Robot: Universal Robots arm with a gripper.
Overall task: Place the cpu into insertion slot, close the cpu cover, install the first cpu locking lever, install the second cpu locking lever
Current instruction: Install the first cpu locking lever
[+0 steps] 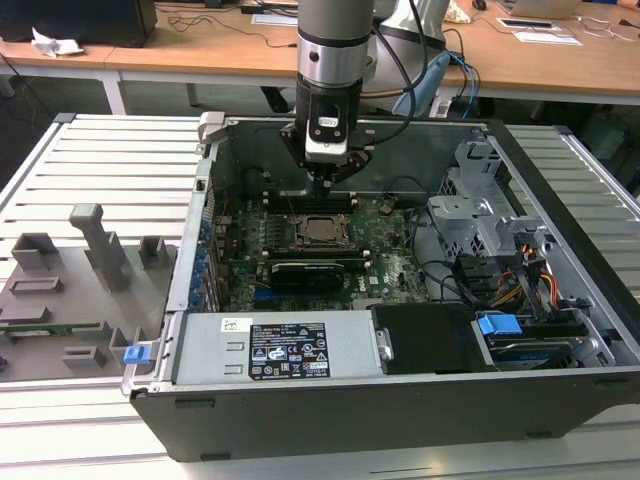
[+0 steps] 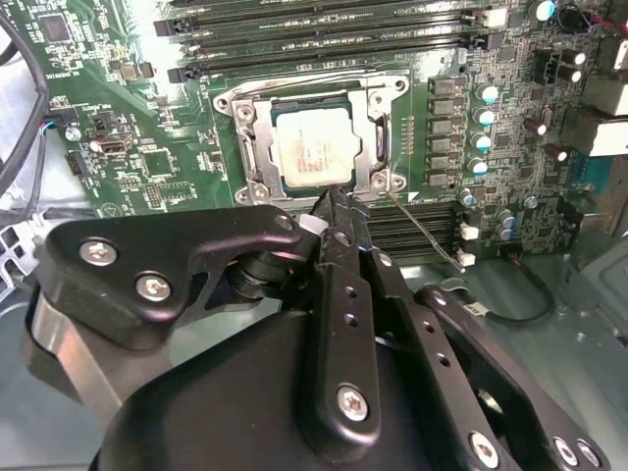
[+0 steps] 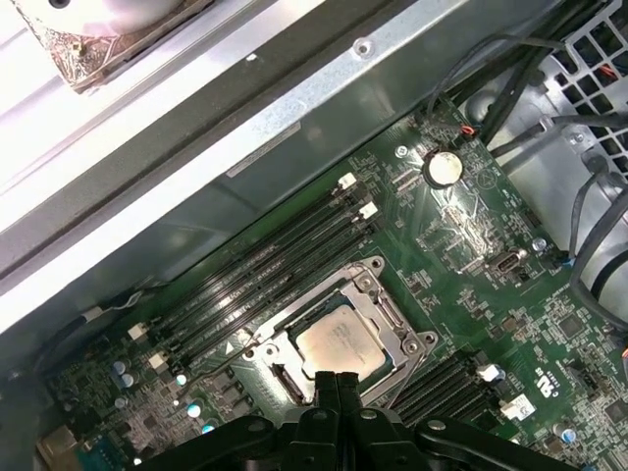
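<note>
A ribbed grey metal table (image 1: 90,160) carries an open computer case (image 1: 400,420), with wooden desks (image 1: 200,40) across the room behind. Grey plastic holders (image 1: 100,245) stand at the table's edge on the exterior view's left.

Inside the case lies the green circuit board (image 1: 390,270), and the cpu (image 2: 312,147) sits in the slot (image 2: 263,157) at mid-board. The silver cover (image 2: 368,108) is down around it. A thin wire lever (image 2: 427,231) juts from the cover's corner over the memory slots (image 2: 432,221).

The gripper (image 2: 334,201) hangs in the air above the cover, fingers pinched together on nothing I can see. It isn't touching the cover.

A black card (image 1: 315,272) and the labelled power supply (image 1: 280,350) crowd one side. The drive cage (image 1: 480,210) and its cables crowd the other.
</note>
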